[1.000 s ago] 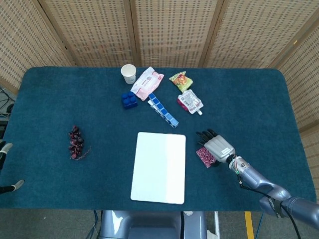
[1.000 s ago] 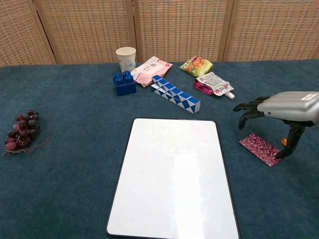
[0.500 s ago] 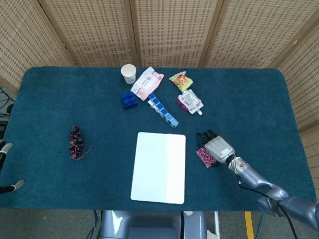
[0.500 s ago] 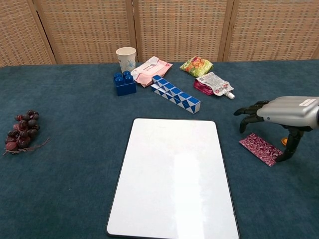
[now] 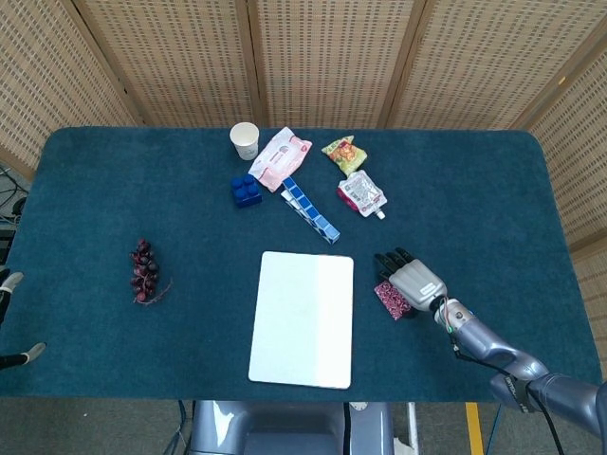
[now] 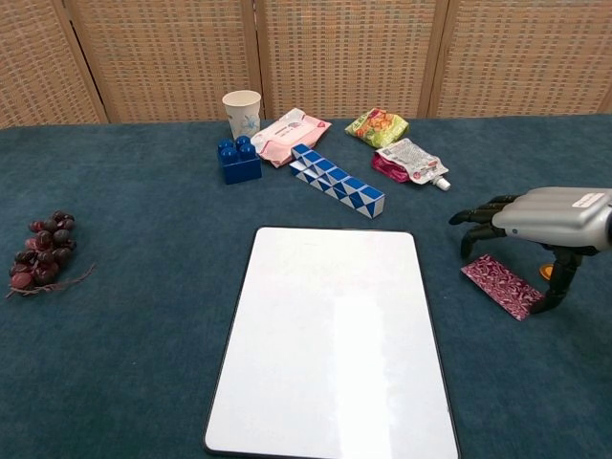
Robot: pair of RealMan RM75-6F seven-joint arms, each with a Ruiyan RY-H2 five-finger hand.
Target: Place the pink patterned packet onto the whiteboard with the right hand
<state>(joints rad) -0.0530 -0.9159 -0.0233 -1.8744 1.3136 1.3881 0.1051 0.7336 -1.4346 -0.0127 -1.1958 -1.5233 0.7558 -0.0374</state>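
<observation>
Right hand [image 6: 535, 218] rests over packet [image 6: 499, 285], beside whiteboard [image 6: 335, 335].

The right robot hand [image 6: 535, 222] rests low at the right side, palm down, its back grey and level. Its dark fingers [image 6: 475, 216] reach forward and curl down at the tips, spread a little apart, with nothing between them. The thumb [image 6: 557, 282] points straight down beneath the palm; its tip rests at the packet's right end. In the head view the right robot hand [image 5: 412, 281] sits on a grey forearm running in from the lower right corner.
</observation>
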